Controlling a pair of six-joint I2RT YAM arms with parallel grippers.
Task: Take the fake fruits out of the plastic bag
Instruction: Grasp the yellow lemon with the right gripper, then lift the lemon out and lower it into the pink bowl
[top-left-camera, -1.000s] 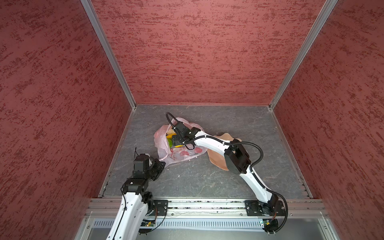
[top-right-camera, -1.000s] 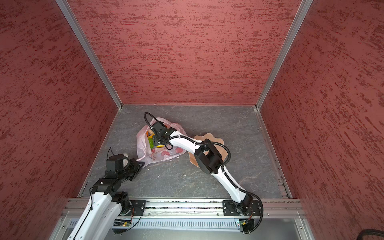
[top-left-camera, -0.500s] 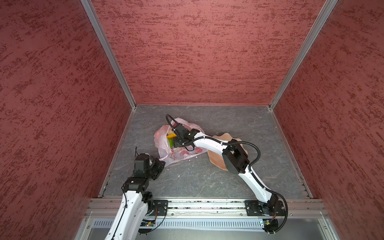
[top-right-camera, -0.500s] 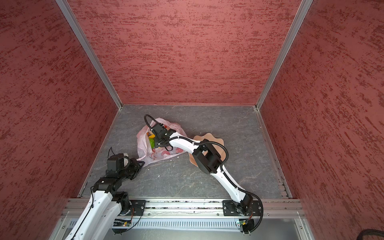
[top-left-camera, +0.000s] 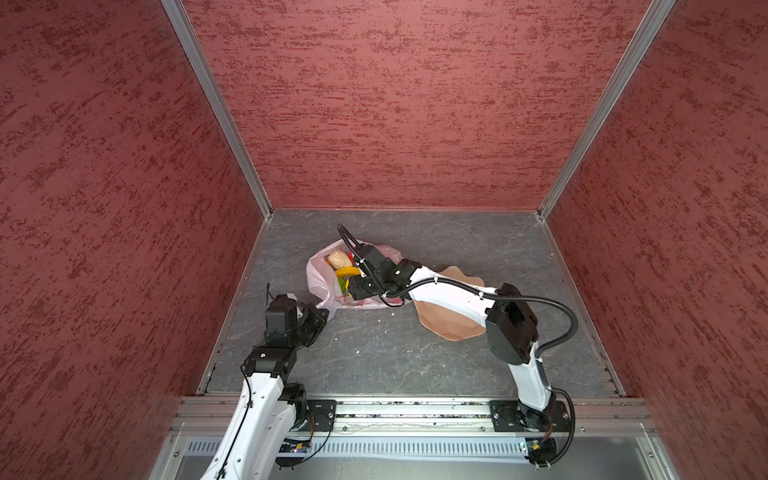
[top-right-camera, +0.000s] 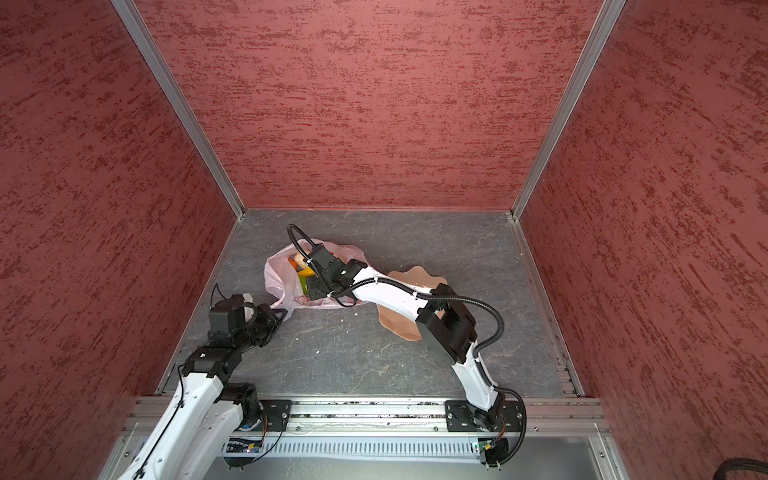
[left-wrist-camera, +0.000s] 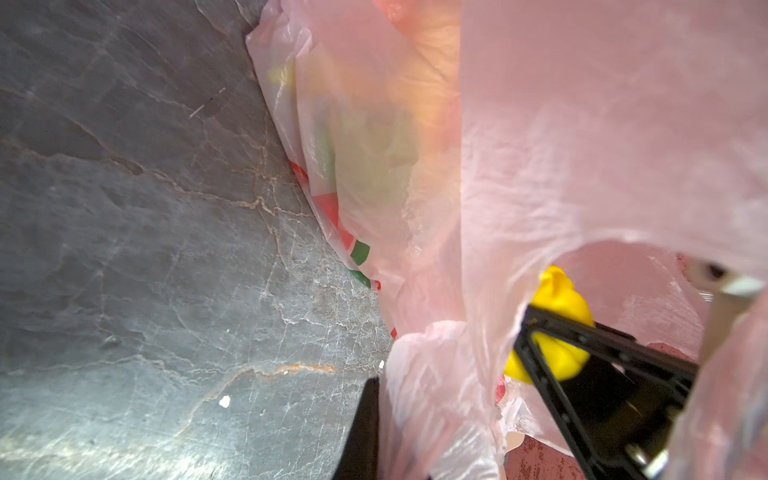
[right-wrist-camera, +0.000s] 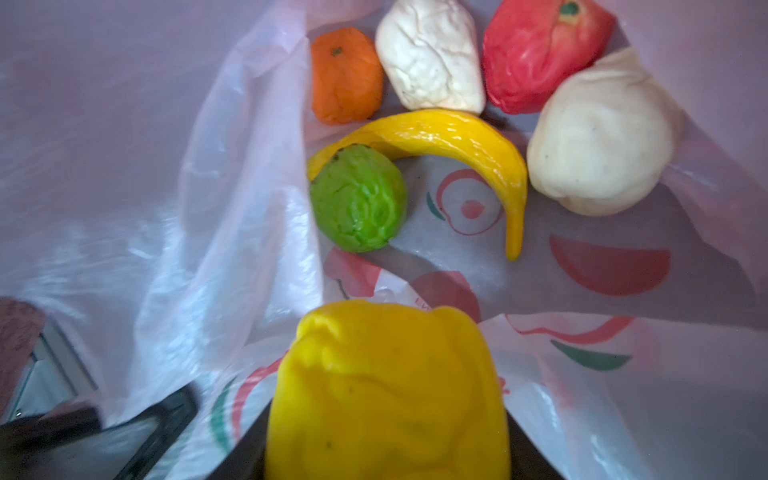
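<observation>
Plastic bag: we see the plastic bag (top-left-camera: 320, 279) lying crumpled on the grey, stone-patterned desk (top-left-camera: 395, 361), left of middle in both top views. Its mouth gapes upward.
Bag's look: thin, translucent, pale pink and crinkly, with red and green printed marks on the film.
Left pincer: the left pincer (top-left-camera: 322, 315) sits at the bag's near left corner, closed tight. In the left wrist view the film bunches right at its tip, so we read it as pinching the bag.
Right pincer: the right pincer (top-left-camera: 358, 286) reaches into the bag's mouth and clamps the bumpy yellow fruit (right-wrist-camera: 386, 395), with a black finger on either side.
Bumpy yellow fruit: bright yellow, matte and lumpy, inside the bag's mouth and nearest the right wrist camera.
Fruits lying in the bag: we count six on the inner film. A glossy curved banana (right-wrist-camera: 457, 141) arches over a wrinkled green fruit (right-wrist-camera: 357, 199) and touches it. Beyond them, in a row, are an orange fruit (right-wrist-camera: 347, 75), a smaller cream-white fruit (right-wrist-camera: 432, 54) and a red fruit (right-wrist-camera: 544, 50). A larger cream-white fruit (right-wrist-camera: 602, 133) sits just beside the banana's outer curve.
Plate: a tan wavy-edged plate (top-left-camera: 449, 324) lies flat on the desk right of the bag, partly under the right arm.
</observation>
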